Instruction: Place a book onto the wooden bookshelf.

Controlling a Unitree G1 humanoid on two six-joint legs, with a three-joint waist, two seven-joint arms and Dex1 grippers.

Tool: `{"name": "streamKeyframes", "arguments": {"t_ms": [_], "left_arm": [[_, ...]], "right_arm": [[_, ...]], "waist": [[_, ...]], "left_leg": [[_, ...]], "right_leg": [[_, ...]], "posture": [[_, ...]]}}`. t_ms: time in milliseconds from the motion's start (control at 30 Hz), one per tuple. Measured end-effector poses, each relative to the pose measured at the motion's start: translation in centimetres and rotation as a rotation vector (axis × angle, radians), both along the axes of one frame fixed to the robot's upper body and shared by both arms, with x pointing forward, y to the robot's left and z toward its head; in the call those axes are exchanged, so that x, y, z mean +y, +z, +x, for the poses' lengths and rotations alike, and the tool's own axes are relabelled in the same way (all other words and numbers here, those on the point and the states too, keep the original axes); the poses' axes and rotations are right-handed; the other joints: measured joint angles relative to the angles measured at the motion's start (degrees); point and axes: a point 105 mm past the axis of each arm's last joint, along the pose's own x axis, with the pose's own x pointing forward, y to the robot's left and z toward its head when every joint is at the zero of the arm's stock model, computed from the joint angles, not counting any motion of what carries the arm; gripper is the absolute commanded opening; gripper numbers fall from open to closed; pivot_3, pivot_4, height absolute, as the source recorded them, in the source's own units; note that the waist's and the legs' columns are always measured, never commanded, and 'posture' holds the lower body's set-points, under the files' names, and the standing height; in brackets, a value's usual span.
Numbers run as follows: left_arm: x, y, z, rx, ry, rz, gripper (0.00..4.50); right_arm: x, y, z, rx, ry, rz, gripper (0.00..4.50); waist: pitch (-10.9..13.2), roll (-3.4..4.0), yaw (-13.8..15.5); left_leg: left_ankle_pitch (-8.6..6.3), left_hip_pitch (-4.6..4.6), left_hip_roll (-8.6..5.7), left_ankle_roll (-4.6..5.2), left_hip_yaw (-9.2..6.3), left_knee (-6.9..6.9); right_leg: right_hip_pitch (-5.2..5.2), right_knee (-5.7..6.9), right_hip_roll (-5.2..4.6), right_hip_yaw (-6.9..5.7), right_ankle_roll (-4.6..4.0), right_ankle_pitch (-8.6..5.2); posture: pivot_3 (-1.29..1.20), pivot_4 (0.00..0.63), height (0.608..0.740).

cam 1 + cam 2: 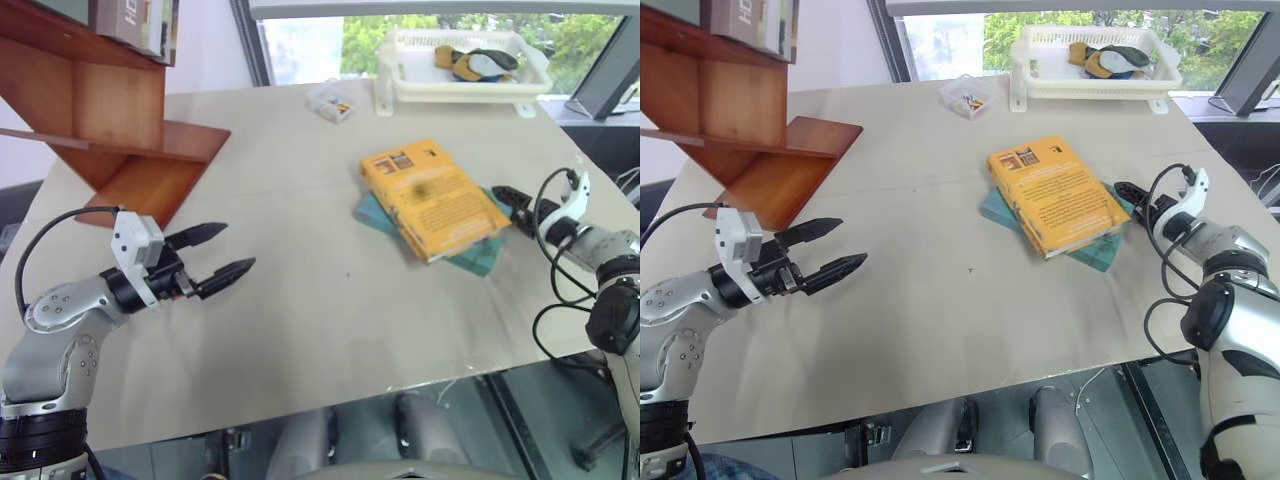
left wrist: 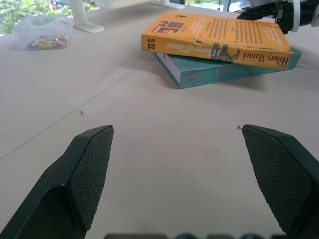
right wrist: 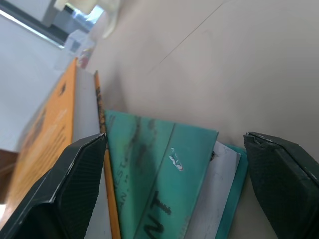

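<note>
The orange-yellow book (image 1: 435, 198) lies back cover up on a teal book (image 1: 482, 256), right of the table's middle. My right gripper (image 1: 510, 202) is level at the stack's right edge. In the right wrist view it is open, with its fingers (image 3: 75, 184) either side of the books' corner; the orange book (image 3: 45, 129) is by one finger and the teal cover (image 3: 149, 174) lies between. My left gripper (image 1: 238, 247) hovers open and empty over the left of the table, pointing toward the stack (image 2: 214, 37). The wooden bookshelf (image 1: 110, 120) stands at the far left corner.
A white plastic basket (image 1: 400, 80) with a few items sits at the far right edge. A small clear box (image 1: 330, 100) lies beside it. Another book (image 1: 135, 25) rests on the shelf's upper board. Bare tabletop (image 1: 310, 320) lies between my left gripper and the stack.
</note>
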Motion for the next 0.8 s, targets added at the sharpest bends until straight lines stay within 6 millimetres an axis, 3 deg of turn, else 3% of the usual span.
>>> {"name": "streamKeyframes", "arguments": {"t_ms": [367, 800], "left_arm": [[0.1, -0.2, 0.0, -0.001, 0.004, 0.018, 4.46], [0.2, -0.7, -0.3, 0.012, 0.007, 0.027, 4.46]], "right_arm": [[3.4, -0.1, 0.3, -0.015, 0.120, 0.049, 4.50], [9.9, 0.1, 1.2, -0.034, 0.286, 0.074, 4.50]], "waist": [[0.00, -0.01, -0.06], [0.00, 0.00, -0.16]], "left_leg": [[0.01, 0.02, 0.02, -0.03, 0.00, 0.00], [0.10, 0.03, 0.07, -0.22, -0.01, -0.03]], "right_leg": [[-0.01, 0.03, 0.00, 0.02, 0.00, 0.01], [-0.07, 0.06, -0.03, 0.04, -0.02, 0.01]], "posture": [[0.00, 0.150, 0.740], [0.00, 0.150, 0.740]]}}
